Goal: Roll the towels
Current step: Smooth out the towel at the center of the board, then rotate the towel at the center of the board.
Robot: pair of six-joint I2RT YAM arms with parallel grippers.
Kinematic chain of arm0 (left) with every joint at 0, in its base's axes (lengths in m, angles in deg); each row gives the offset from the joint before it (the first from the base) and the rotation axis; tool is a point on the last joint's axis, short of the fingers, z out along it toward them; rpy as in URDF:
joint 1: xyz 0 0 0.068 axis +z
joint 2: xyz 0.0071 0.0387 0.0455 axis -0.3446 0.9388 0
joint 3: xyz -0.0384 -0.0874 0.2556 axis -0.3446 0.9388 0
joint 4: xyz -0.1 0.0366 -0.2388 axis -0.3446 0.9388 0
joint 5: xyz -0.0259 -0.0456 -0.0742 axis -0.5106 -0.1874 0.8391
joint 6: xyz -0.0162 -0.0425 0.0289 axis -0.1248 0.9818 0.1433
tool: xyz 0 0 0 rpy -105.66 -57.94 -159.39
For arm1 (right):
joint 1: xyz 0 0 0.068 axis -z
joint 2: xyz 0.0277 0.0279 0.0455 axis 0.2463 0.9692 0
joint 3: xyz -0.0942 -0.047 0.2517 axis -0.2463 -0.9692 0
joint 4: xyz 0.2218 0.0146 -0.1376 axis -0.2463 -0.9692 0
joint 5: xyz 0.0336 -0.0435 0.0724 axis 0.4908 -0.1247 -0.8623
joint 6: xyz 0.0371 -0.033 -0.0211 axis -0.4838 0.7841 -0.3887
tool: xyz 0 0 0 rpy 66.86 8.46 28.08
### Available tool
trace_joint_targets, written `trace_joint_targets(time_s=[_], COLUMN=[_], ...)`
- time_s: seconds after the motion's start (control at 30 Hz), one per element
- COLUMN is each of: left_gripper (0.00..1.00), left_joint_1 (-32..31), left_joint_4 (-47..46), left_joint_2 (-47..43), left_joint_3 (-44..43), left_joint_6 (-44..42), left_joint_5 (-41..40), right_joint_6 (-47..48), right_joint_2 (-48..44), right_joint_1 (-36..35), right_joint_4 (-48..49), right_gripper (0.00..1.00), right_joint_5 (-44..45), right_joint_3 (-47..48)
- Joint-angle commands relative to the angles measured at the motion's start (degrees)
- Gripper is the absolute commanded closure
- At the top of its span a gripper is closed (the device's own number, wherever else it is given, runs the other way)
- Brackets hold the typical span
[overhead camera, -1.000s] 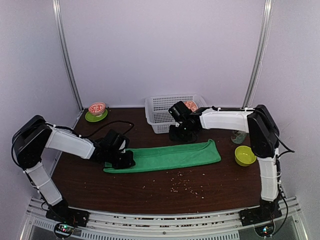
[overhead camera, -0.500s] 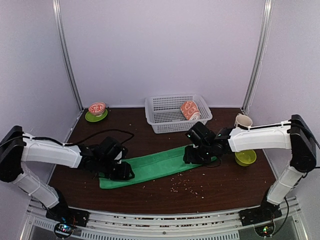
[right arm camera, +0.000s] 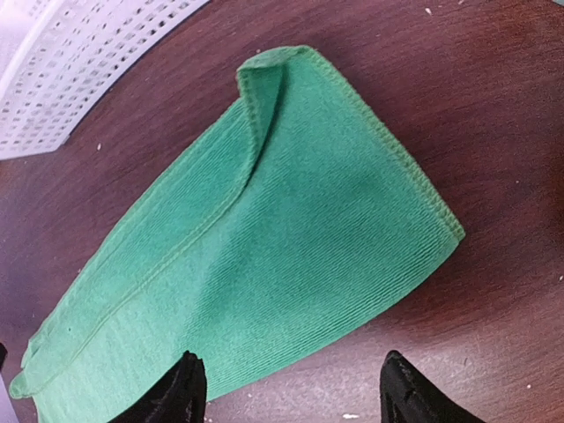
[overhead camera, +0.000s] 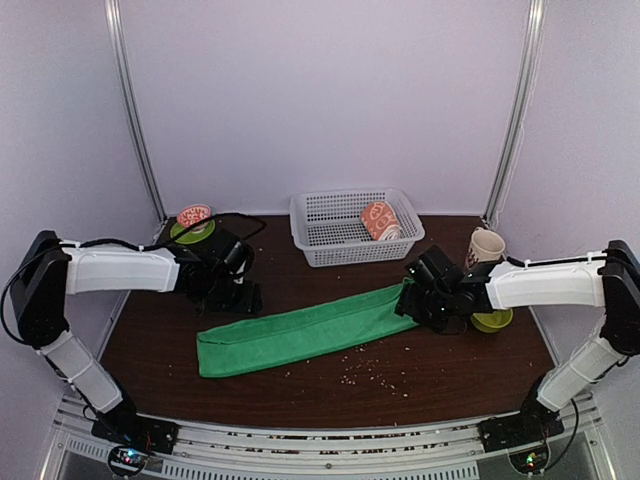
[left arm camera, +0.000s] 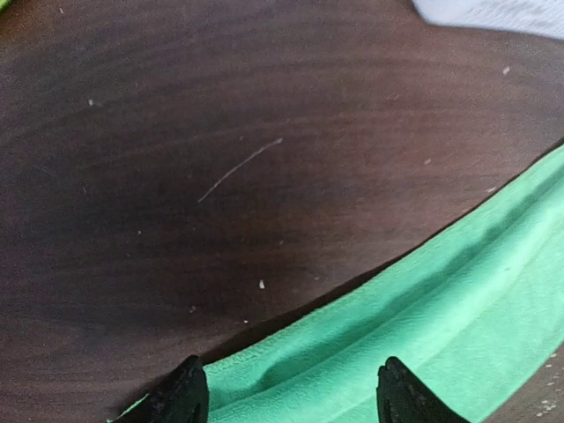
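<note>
At the left of the top view, the left gripper hangs low over the table, just beyond the far edge of the green towel. Its wrist view shows the 2 fingers spread wide with nothing between them, and the towel's hemmed edge runs along the bottom right of that frame.

The green towel lies flat as 1 long narrow band, slanting from the lower left of the top view up toward the centre right. We judge it light, soft and limp: it will sag and bunch if lifted by 1 point, and its plush face will likely drag on the wood rather than slide. A short end is the place to take hold, pinching through all layers near the hem so that the first turn stays tight.

In the upper centre, the peach towel sits as a bundle against the right wall of the basket; we take it for rolled already.

At the right, the right gripper hovers over the band's right short end, its jaws parted and empty. Its wrist view shows that end doubled, with 1 corner curled up.
</note>
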Motion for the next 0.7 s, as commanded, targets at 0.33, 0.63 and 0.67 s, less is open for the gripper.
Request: trace_joint_targets(time_s=[0.33, 0.63, 0.67], left_gripper=[0.46, 0.61, 0.62], left_joint_1=[-4.5, -20.4, -22.1], left_joint_4=[-6.8, -10.1, -10.1], left_joint_2=[5.9, 5.1, 4.9], left_joint_3=[8.3, 9.8, 9.5], left_joint_6=[2.7, 14.1, 15.5], left_joint_5=[10.4, 10.0, 9.6], right_joint_6=[-1.5, 5.2, 6.4], right_joint_2=[13.2, 20.6, 21.1], right_joint_1=[8.7, 8.8, 8.8], right_joint_4=[2.3, -3.4, -5.0], right_gripper=[0.33, 0.34, 0.34], right_joint_5=[-6.6, -8.9, -8.3], right_joint_3=[5.7, 17.9, 19.6])
